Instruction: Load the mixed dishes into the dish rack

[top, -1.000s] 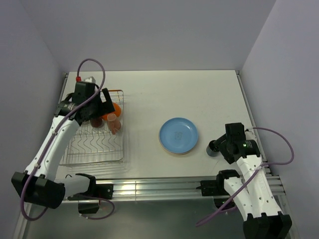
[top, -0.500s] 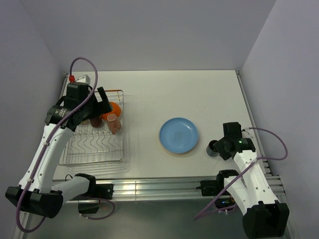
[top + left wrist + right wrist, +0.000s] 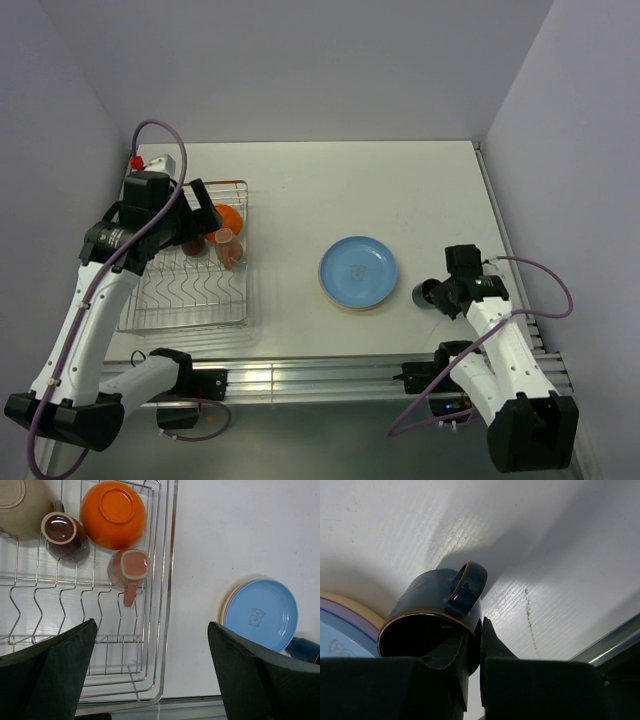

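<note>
Dish rack [image 3: 167, 605] holds orange bowl [image 3: 113, 514], cream bowl [image 3: 20, 505], brown mug [image 3: 60, 532], pink mug [image 3: 131, 566] — left end effector [image 3: 151, 630] wide, empty; right end effector [image 3: 476, 641] pinches the dark blue mug [image 3: 427, 607] — plate stack [image 3: 358, 272] waits on tabletop [image 3: 400, 190]

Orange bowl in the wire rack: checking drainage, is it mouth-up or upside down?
Upside down: the round orange bowl shows its foot ring on top.

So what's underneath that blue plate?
Under the blue plate, only the rims of a lilac plate and a tan plate peek out. Their faces are covered.
</note>
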